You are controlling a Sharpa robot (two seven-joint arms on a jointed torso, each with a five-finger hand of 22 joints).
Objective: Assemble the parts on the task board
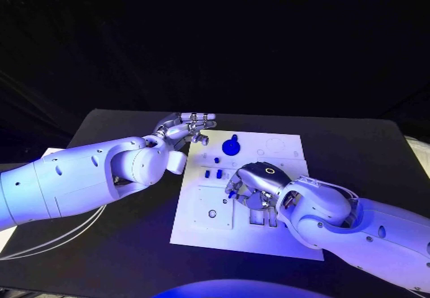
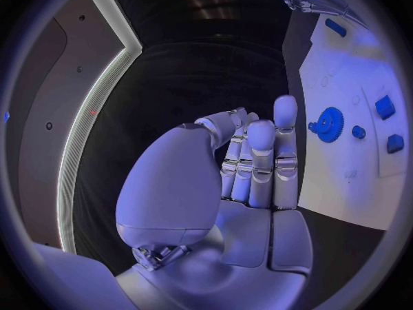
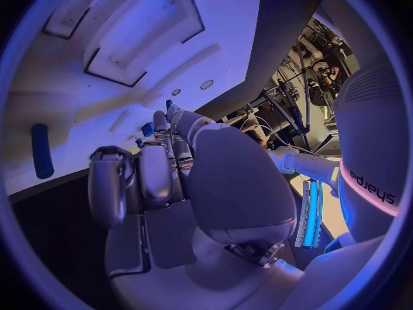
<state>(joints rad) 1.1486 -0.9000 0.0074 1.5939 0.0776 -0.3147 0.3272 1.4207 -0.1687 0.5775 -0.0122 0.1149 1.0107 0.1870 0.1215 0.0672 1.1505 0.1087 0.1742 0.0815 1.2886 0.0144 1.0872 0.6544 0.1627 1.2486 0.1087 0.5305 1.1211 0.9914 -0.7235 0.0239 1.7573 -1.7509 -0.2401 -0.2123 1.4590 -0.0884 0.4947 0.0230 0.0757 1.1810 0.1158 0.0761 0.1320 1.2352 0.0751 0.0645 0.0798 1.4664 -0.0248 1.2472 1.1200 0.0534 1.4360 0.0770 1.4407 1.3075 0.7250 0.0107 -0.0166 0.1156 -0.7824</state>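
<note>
Head view: right hand (image 1: 253, 186) pinches a small blue part (image 1: 232, 194) over the task board (image 1: 208, 217); left hand (image 1: 186, 130) hovers with fingers straight and together, holding nothing.

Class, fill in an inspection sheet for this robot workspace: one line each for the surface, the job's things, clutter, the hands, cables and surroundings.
Surface: black table, bare around the board.
Job's things: white task board lies in the middle; a blue gear sits near its far edge, small blue parts stand nearer the centre.
Clutter: nothing seen.
Hands: left hand hovers at the board's far left corner, fingers together, holding nothing seen; right hand is over the board's middle, fingers curled down at a small blue piece; whether it grips cannot be told.
Cables: white cables run under the left arm.
Surroundings: dark backdrop.
</note>
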